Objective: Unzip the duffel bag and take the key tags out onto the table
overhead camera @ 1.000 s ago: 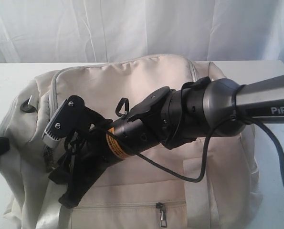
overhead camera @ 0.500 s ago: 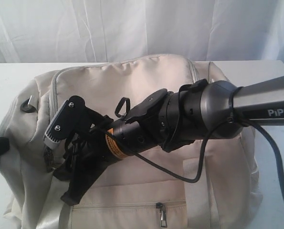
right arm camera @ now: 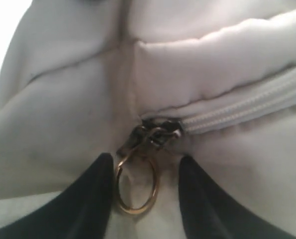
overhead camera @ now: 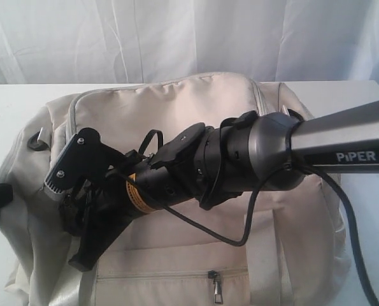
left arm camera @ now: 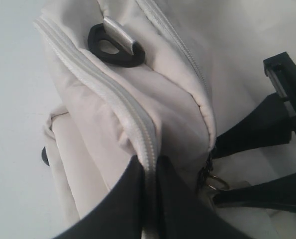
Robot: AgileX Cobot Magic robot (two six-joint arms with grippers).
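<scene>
- Cream duffel bag (overhead camera: 176,108) lies on your white tabletop (overhead camera: 11,102), its visible zippers closed.
- Your left claw (left arm camera: 148,164) is pinched together on the zipper seam at the bag's end.
- Your right claw (right arm camera: 147,159) stands apart at the bag's zipper slider, with the brass pull ring (right arm camera: 134,210) between its fingers.

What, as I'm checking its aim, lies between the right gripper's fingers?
The zipper pull's brass ring on the duffel bag; the right wrist view shows it.
</scene>
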